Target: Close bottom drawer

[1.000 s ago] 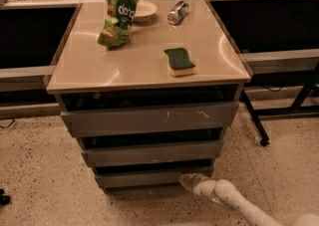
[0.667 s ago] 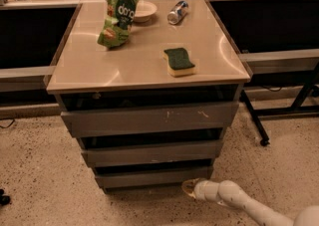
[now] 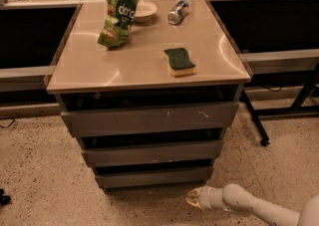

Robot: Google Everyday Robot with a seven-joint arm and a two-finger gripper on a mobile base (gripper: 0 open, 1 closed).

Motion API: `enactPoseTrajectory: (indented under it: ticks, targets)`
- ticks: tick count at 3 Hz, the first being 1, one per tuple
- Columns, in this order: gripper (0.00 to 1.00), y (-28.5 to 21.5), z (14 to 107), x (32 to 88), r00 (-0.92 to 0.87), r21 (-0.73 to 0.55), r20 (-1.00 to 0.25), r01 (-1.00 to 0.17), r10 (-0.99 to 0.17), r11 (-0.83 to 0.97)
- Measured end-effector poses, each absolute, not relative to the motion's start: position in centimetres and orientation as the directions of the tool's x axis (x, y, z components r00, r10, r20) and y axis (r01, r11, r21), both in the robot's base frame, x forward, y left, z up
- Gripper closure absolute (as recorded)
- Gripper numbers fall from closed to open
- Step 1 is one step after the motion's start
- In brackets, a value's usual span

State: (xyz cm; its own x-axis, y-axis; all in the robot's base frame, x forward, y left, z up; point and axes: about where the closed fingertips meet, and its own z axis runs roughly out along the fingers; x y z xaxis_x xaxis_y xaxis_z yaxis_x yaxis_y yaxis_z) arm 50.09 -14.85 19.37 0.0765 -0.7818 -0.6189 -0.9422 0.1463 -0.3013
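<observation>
My single camera view shows the shallow dark-grey metal bottom drawer (image 3: pixel 154 176) lowest in the cabinet, at lower centre of the frame. A dark gap shows above its plain front. The pale gripper (image 3: pixel 196 197) hangs close to the speckled floor (image 3: pixel 45 180), just below the right part of that front. I cannot tell whether it is open or closed.

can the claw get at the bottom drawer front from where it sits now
Probably yes. The claw hangs low over the floor, just below the bottom drawer front near its right end, and nothing appears to stand between them.
</observation>
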Motion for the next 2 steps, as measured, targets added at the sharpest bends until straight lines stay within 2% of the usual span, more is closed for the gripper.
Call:
enactPoseTrajectory:
  ticks: [1, 2]
  targets:
    - [1.0, -14.84, 19.37, 50.09, 0.077, -0.301, -0.619, -0.942, -0.782, 0.146]
    - [0.82, -14.84, 19.37, 50.09, 0.077, -0.301, -0.619, -0.942, -0.782, 0.146]
